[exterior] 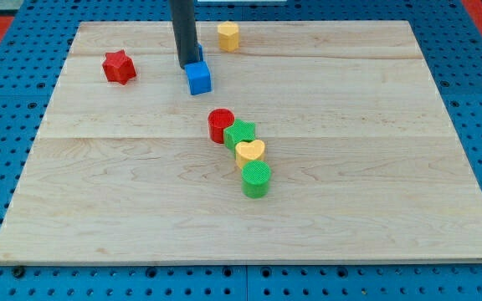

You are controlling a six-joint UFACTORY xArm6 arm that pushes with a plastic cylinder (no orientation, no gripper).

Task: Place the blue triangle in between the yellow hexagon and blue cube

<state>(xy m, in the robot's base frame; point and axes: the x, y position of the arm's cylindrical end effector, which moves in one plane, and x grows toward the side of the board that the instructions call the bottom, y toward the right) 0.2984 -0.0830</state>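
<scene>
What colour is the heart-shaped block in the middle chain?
Yellow; the heart block shows clearly in the camera view.

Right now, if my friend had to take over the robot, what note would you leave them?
Tip: my tip is down on the board, at the upper-left edge of the blue cube. This rig has no jaws.
Things: the yellow hexagon sits near the view's top edge, and the blue cube is below and to the left of it. A blue sliver just right of the rod, above the cube, is probably the blue triangle, which is mostly hidden.
Done: I cannot confirm the placement.
Left: check the triangle, then nudge it into the gap between hexagon and cube if needed.
</scene>
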